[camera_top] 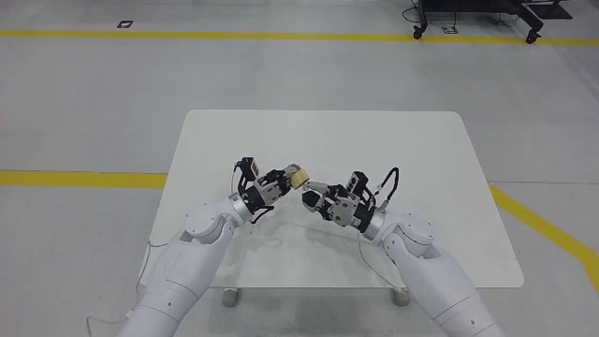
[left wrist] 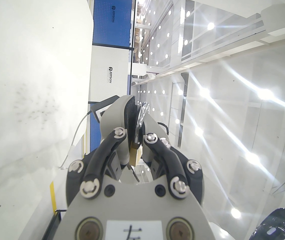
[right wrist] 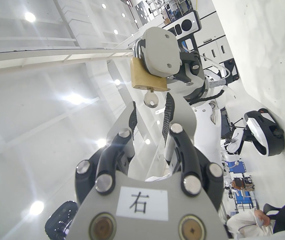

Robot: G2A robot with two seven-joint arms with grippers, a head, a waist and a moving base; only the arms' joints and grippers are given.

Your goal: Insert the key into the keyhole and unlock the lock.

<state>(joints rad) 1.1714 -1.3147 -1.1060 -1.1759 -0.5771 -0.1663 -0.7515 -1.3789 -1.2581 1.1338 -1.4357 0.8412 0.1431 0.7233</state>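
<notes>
The lock (right wrist: 146, 76) looks dull brass, the key (right wrist: 151, 100) shiny silvery metal, the table (camera_top: 374, 145) matt.

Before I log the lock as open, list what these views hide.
Shackle: right wrist view, covered by a finger of the left gripper; latched or sprung unclear.
Key blade: same view, buried in the lock.
Top view: key too small.
Left wrist view: key behind fingers and lock.

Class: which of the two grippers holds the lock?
The left gripper, shut on the brass lock. The right gripper stands open, not gripping the key.
</notes>
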